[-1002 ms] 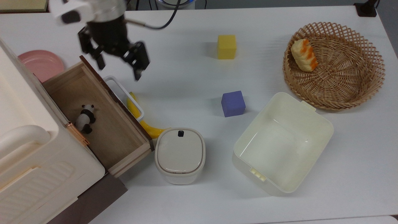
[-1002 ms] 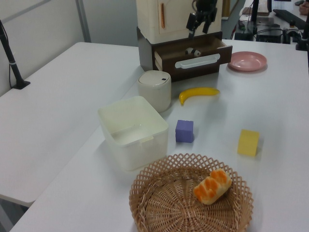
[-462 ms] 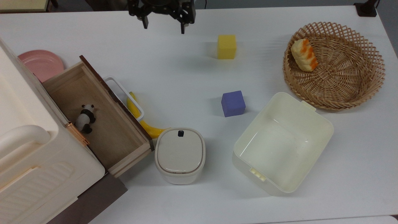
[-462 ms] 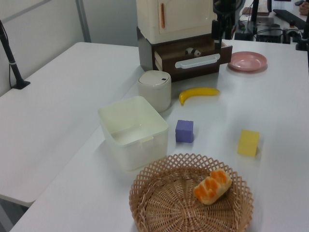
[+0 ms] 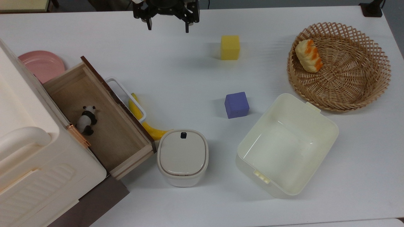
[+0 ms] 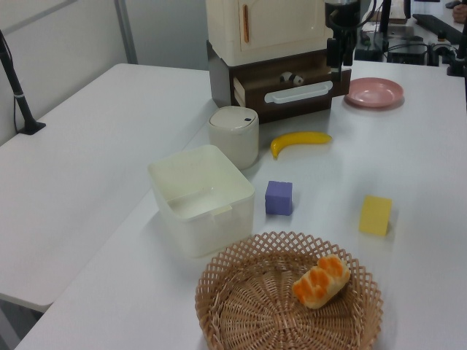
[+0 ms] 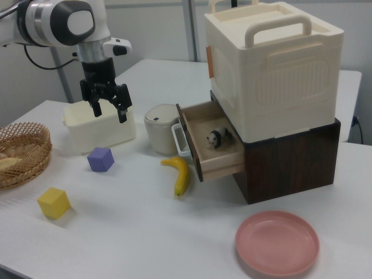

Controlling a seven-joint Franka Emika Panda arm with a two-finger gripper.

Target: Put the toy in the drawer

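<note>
Toy (image 5: pixel 86 120) lay on its side inside open drawer (image 5: pixel 121 146), near the cabinet (image 7: pixel 273 75). Gripper (image 5: pixel 167 26) hung well apart above table (image 5: pixel 189 75), fingers (image 7: pixel 122 113) spread, empty. Banana (image 7: pixel 181 174) beside drawer front.

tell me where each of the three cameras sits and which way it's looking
Top view: overhead, looking straight down on the white table; the open gripper shows at the top edge.
Left view: low at the basket end, looking along the table toward the drawer; the gripper hangs at the top.
Right view: at the pink plate corner, facing the drawer's open side; arm and gripper at upper left.
Shared: the toy lying in the drawer, plus banana and both cubes.
</note>
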